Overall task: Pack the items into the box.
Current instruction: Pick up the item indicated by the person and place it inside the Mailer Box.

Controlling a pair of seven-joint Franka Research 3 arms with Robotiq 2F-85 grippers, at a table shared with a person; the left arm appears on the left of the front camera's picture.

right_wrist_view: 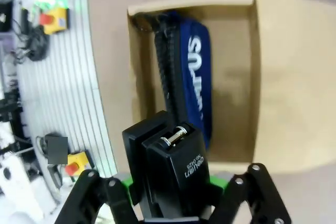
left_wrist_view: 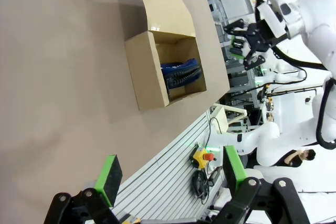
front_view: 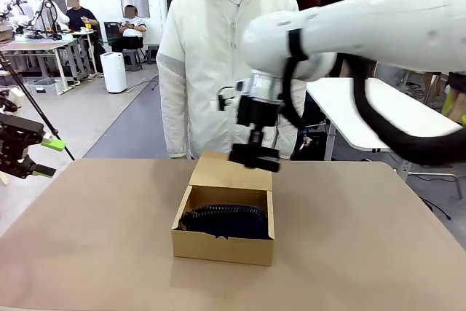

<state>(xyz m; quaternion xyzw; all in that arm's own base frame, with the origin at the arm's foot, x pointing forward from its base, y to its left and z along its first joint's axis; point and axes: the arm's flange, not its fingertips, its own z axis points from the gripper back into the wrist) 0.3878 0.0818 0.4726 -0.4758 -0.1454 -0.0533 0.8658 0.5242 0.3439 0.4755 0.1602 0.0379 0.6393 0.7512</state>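
Right gripper (front_view: 255, 152) clamped on the stapler (front_view: 256, 159) above the box (front_view: 222, 247).
Stapler at 12 o'clock of the boxed pouch (front_view: 226, 222); left gripper (front_view: 48, 158), at 9 o'clock, jaws apart.

A lab hall: white worktables (front_view: 364, 107), emergency-stop button (left_wrist_view: 202, 156), people (front_view: 132, 28) seated behind.

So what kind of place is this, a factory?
Most likely a robotics lab, not a factory: a white robot arm holds a stapler over a box, emergency-stop buttons sit beside a metal rail, and people sit at other work tables behind.
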